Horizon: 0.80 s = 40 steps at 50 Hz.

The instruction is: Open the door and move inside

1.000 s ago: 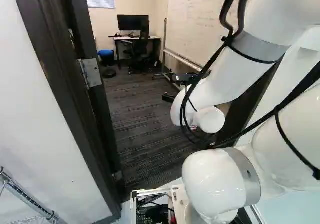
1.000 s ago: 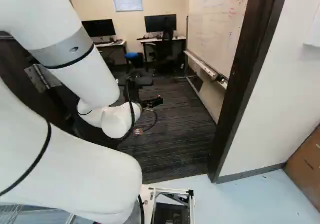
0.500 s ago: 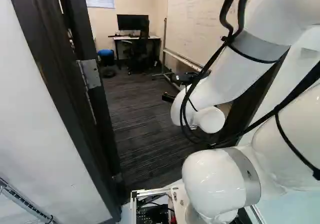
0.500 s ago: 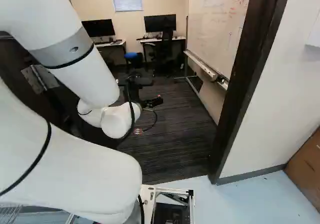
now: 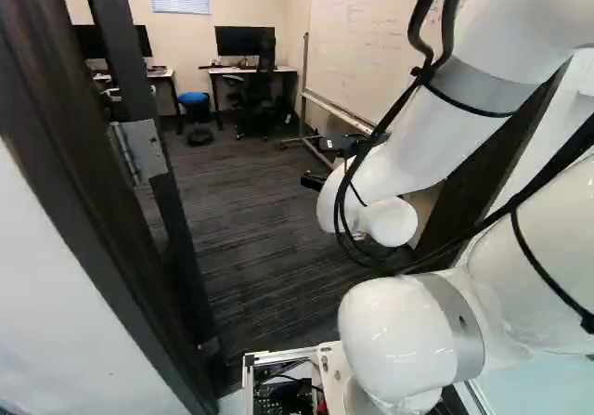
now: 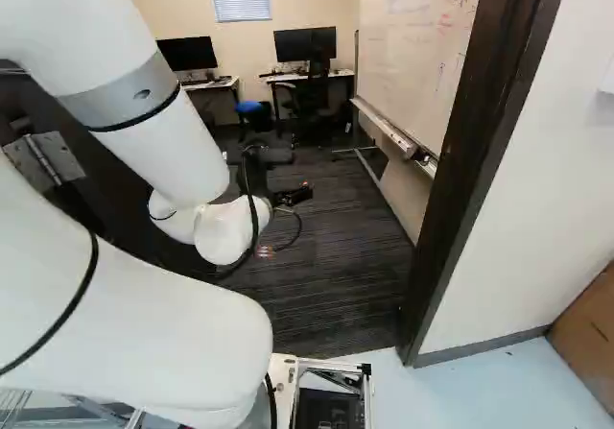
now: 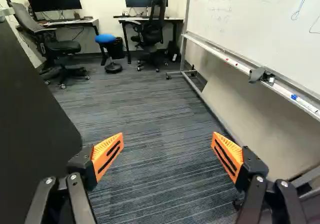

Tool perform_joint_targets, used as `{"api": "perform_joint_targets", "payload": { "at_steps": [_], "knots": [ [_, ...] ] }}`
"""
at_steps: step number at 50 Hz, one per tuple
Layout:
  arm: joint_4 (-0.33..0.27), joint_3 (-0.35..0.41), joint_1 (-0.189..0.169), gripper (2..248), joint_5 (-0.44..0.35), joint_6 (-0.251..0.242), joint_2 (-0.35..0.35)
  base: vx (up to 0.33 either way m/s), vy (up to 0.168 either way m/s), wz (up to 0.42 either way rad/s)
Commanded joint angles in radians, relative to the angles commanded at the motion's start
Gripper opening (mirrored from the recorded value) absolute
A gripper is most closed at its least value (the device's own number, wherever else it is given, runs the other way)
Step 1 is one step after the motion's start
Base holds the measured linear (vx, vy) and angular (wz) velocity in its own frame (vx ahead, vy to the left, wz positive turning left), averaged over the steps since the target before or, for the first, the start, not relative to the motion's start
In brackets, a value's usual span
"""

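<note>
And here's the door, standing open at the left of the left base view, hinge in plain sight, the doorway clear of it! The gripper is over the carpet inside the room, to the right of the door, its fingers spread wide with nothing between them. On its other side, there's the whiteboard; ahead, the blue stool and desks.
</note>
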<state>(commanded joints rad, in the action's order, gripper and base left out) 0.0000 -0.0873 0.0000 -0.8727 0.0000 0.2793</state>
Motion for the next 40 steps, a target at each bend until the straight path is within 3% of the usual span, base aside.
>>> {"api": "perform_joint_targets", "payload": {
  "at_steps": [40],
  "knots": [
    [0.000,0.000,0.000,247,0.000,0.000,0.000,0.175,-0.014,-0.013]
  ]
}}
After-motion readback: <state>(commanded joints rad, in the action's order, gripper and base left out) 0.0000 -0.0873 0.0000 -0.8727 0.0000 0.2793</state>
